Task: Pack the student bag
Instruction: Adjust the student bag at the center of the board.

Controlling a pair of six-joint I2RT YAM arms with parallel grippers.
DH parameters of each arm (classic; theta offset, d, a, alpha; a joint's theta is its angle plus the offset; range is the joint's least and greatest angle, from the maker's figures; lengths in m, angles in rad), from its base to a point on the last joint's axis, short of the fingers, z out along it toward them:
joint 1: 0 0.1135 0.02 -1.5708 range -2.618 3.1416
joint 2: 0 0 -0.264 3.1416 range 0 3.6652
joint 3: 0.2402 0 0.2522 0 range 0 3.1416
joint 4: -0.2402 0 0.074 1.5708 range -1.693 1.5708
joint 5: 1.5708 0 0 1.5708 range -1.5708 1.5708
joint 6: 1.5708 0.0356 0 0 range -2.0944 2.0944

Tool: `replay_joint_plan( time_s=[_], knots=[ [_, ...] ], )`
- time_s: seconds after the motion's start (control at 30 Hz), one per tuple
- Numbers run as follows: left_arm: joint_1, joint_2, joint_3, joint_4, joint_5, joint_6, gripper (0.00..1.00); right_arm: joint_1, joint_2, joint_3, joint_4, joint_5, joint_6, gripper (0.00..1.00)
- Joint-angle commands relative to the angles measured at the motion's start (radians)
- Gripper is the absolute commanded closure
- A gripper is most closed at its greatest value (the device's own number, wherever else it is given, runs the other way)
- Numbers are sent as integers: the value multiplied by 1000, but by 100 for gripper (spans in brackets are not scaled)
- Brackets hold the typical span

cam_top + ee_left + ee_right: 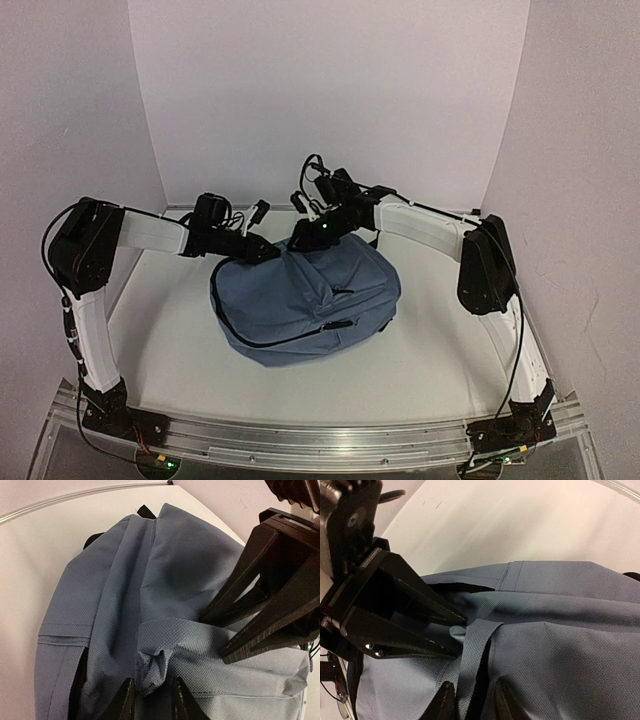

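Note:
The slate-blue student bag lies on the white table in the middle, its rounded top toward the back wall. My left gripper is at the bag's top left edge. In the left wrist view it is closing on a bunched fold of the bag by the top handle strap. My right gripper is right beside it. In the right wrist view it is closing around the fabric of the bag. The two grippers nearly touch.
A dark zipper line runs across the bag's front. Black straps stick out under the bag's far side. White walls close in the table at the back and both sides. A metal rail runs along the near edge.

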Motion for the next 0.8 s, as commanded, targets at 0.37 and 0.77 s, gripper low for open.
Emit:
replay_joint_plan(
  time_s=[0.37, 0.77],
  knots=[
    [-24, -259, -167, 108, -53, 85, 100, -65, -110, -86, 22, -18, 73, 100],
    [7, -314, -194, 97, -45, 12, 100, -153, -142, -153, 27, -110, 84, 100]
  ],
)
